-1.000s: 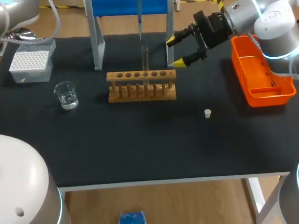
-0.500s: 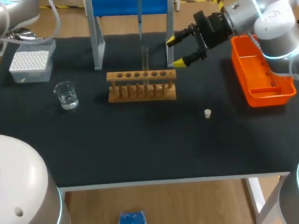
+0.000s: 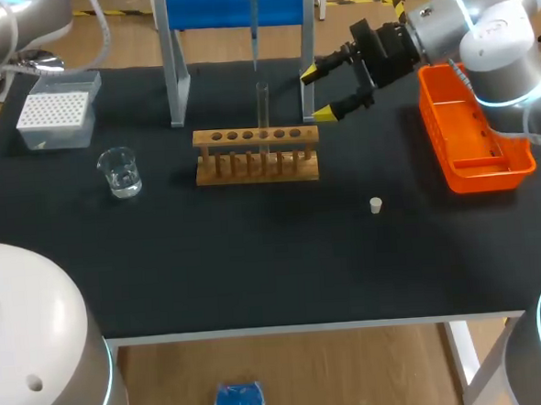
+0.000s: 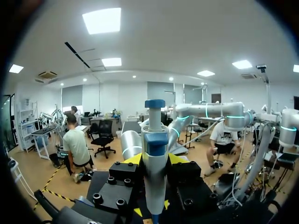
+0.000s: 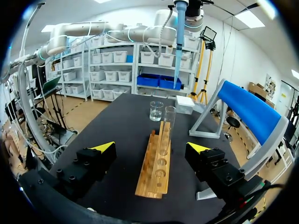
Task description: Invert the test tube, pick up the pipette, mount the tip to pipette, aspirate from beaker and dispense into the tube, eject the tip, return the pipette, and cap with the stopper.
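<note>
Starting with the head view, I find the pipette [image 3: 253, 29] hanging point-down at the far middle of the table, in front of the blue stand [image 3: 236, 7]. Its long axis is upright and its tip is just above the mouth of the test tube [image 3: 263, 107], which stands upright in the wooden rack [image 3: 257, 155]. My left arm [image 3: 2, 21] enters at the far left, but its wrist is out of this view. The right gripper [image 3: 317, 93] hovers just right of the tube, fingers spread wide and holding nothing. The beaker [image 3: 120, 170] sits left of the rack with the tip box [image 3: 56, 115] beyond it. The stopper [image 3: 375, 205] lies alone, nearer and to the right, and the orange bin [image 3: 473, 135] is at the right edge. From the left wrist, the left gripper [image 4: 154, 163] is clamped on the pipette's white body, a yellow tip showing on either side. From the right wrist, my own fingers stand apart, and the rack runs lengthwise away between them. The tube stands upright partway along it, and the pipette's point hangs above and a little beyond the tube. I judge this to be the dispense step. It turns on keeping the tip's upright axis over the tube's mouth, and lowering straight down falls to the left arm. The empty right gripper is the nearer one to the stopper.
</note>
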Robot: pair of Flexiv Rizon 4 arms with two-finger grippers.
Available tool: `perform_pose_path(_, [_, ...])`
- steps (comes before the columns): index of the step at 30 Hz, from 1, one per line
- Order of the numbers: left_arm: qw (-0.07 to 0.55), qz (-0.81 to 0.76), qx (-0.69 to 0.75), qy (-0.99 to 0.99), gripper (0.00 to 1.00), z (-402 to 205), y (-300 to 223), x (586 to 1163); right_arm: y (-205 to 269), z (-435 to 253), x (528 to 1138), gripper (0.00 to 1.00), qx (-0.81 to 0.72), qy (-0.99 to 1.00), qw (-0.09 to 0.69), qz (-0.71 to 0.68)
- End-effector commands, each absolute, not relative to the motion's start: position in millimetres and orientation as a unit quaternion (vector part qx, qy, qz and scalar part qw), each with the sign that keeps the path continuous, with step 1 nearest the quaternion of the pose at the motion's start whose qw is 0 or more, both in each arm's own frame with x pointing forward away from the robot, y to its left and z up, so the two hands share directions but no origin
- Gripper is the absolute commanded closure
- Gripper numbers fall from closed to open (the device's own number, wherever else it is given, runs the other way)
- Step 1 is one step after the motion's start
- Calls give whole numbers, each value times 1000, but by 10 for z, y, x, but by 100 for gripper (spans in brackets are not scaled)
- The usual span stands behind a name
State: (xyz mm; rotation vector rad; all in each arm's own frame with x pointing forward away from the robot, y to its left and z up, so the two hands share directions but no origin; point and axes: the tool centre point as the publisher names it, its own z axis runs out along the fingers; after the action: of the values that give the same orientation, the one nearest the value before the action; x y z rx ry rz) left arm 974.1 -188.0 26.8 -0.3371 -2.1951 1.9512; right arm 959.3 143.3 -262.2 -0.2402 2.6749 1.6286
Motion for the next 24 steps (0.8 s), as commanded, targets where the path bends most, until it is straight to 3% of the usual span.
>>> perform_pose_path(1, [89, 660, -109, -738, 100, 242, -1909, 9697, 1426, -2615, 9603, 0, -77, 852, -1, 517])
perform_pose_path(24, [90, 674, -106, -726, 100, 81, -1983, 9720, 1426, -2615, 9603, 0, -77, 852, -1, 517])
